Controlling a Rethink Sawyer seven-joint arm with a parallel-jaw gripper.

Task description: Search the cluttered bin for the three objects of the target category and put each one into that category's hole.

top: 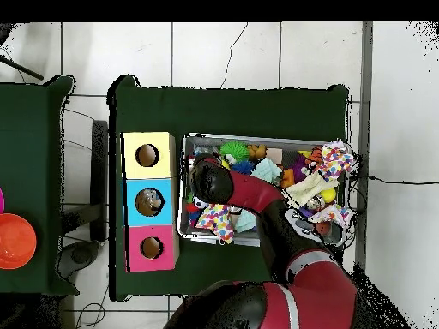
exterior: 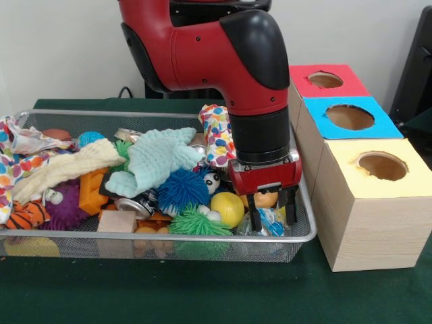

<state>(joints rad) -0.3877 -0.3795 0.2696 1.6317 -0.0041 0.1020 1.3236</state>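
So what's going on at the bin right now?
The gripper is down in the wire bin, at the end nearest the three boxes, among the toys beside a yellow ball. It is open and doesn't have hold of anything. The blue box's hole seems to have something in it; the yellow and red look empty.

You have two tables (exterior: 169,297), covered in dark green cloth. Directly on one: a wire mesh bin (exterior: 223,248) full of mixed toys, and just beside it three wooden boxes, topped yellow (exterior: 374,202), blue (exterior: 347,118) and red (exterior: 326,79), each holed.
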